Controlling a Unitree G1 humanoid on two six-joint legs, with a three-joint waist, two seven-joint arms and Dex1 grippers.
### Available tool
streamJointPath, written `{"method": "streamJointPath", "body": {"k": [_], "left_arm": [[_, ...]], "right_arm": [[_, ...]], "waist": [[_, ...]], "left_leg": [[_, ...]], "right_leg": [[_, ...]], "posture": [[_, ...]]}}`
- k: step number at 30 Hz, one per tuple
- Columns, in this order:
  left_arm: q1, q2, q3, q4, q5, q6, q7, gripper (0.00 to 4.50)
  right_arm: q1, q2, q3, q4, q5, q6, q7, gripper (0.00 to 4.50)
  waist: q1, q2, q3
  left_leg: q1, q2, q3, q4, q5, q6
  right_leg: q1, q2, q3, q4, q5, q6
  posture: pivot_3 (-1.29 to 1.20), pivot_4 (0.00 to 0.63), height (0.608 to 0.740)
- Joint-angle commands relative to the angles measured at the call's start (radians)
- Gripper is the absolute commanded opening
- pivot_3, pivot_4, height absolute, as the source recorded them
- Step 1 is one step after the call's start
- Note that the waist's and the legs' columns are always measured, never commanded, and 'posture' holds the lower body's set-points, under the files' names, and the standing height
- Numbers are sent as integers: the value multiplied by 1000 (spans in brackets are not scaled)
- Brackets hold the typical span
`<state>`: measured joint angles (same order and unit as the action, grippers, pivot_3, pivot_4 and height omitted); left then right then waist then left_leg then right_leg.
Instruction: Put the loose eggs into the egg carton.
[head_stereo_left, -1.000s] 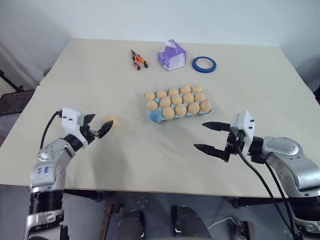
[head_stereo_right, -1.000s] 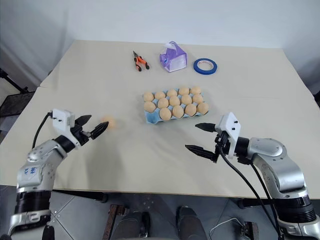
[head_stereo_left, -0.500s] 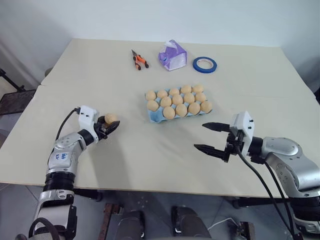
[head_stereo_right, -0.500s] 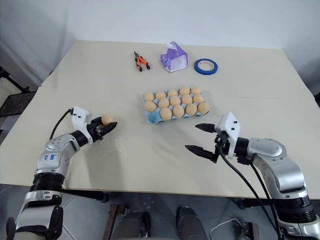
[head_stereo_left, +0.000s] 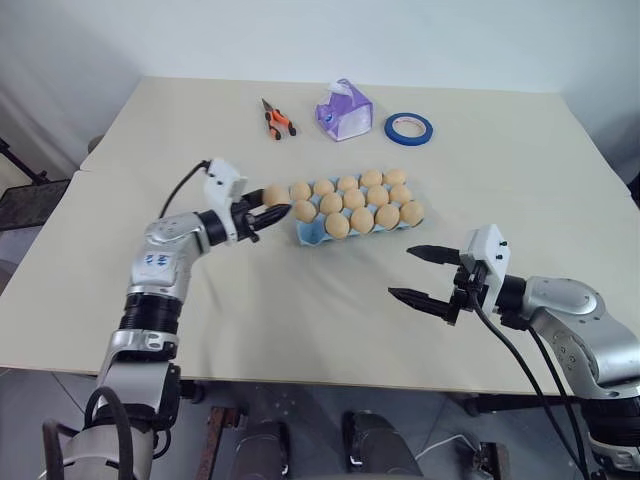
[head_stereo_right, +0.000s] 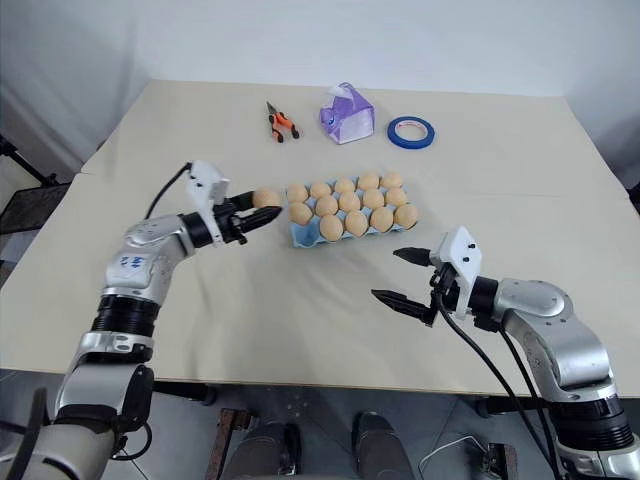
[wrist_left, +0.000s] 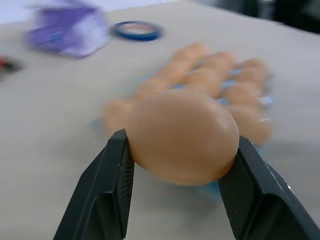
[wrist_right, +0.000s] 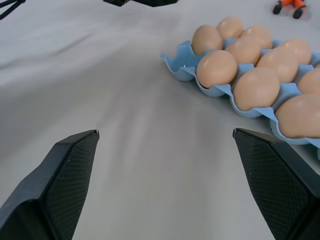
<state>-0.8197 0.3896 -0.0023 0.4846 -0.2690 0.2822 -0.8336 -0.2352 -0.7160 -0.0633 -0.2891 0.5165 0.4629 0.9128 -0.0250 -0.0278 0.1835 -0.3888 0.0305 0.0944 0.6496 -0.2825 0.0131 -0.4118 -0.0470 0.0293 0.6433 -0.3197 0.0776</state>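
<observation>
Egg (wrist_left: 183, 136) clamped in left end effector (head_stereo_left: 262, 208); right end effector (head_stereo_left: 422, 274) spread; no legible writing.

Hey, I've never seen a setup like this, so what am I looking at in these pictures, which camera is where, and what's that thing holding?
This is a humanoid robot with two arms, each ending in a two-fingered black gripper. Two pictures come from cameras in its head, looking down over a beige table; the two close-ups come from cameras on its wrists.

On the table sits a light blue egg carton nearly full of eggs, with orange-handled pliers, a purple tissue pack and a roll of blue tape behind it.

The left gripper is shut on one egg, beside the carton's left end. The right gripper is open and holds nothing.
</observation>
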Motion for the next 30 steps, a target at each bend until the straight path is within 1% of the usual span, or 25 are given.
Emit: {"method": "streamJointPath", "body": {"k": [1,3,5,6,7,11,15,17,19,23,25,30], "left_arm": [[-45,-10,-29,47,18,-20,-57,2060],[-71,-22,-53,110,47,-42,-67,2060],[-92,-29,-60,157,69,-60,-58,2719],[-102,-30,-62,177,79,-58,-49,2950],[-110,-32,-63,192,88,-57,-44,3283],[-135,-45,-40,233,94,-117,-30,4494],[-139,-60,5,177,26,-105,-79,4494],[-129,-53,19,135,18,-117,-84,4494],[-114,-28,61,68,-45,-38,-116,4494],[-22,53,96,-53,-97,2,-195,4494],[23,90,103,-113,-114,35,-210,4494],[251,254,111,-271,-102,35,-293,4494]], "right_arm": [[15,5,-31,-48,7,-12,-17,4500],[31,8,-40,-62,10,-12,-31,4500],[49,7,-47,-73,11,-14,-40,4500],[58,7,-52,-80,12,-15,-45,4500],[65,8,-55,-85,13,-14,-48,4500],[89,9,-64,-100,16,-15,-58,4500],[91,9,-63,-95,16,-18,-58,4500],[88,9,-63,-91,16,-21,-55,4500],[81,6,-62,-79,13,-30,-45,4500],[64,2,-60,-56,6,-43,-32,4500],[63,0,-60,-50,4,-49,-27,4500],[41,-3,-36,6,-21,-92,19,4500]], "waist": [[-4,0,0],[-5,0,0],[-4,0,0],[-2,0,0],[-2,0,0],[0,-1,0],[-1,-1,0],[-1,-1,0],[-3,-1,1],[-10,-1,0],[-8,-1,0],[-5,-1,1]], "left_leg": [[0,0,1,0,0,0],[0,1,1,0,0,0],[1,1,1,0,0,-1],[1,1,1,0,0,-1],[1,1,1,1,0,-1],[0,0,1,2,0,0],[0,0,1,2,0,0],[0,1,1,2,0,0],[0,1,1,1,0,0],[1,1,2,0,0,-1],[2,1,2,0,0,-1],[2,1,2,1,1,-1]], "right_leg": [[0,0,1,0,0,0],[-1,2,2,1,0,0],[-1,2,2,1,0,0],[-1,2,2,2,0,0],[-1,2,2,2,0,0],[-1,1,2,1,0,1],[-1,1,2,2,0,1],[-1,1,2,2,0,1],[-1,1,2,2,0,1],[-1,2,3,2,0,1],[-1,2,3,3,0,1],[-1,1,4,3,0,0]], "posture": [[0,150,740],[0,150,740],[0,150,740],[0,150,740],[0,150,740],[0,150,740],[0,150,740],[0,150,740],[0,150,740],[0,150,740],[0,150,740],[0,150,740]]}}
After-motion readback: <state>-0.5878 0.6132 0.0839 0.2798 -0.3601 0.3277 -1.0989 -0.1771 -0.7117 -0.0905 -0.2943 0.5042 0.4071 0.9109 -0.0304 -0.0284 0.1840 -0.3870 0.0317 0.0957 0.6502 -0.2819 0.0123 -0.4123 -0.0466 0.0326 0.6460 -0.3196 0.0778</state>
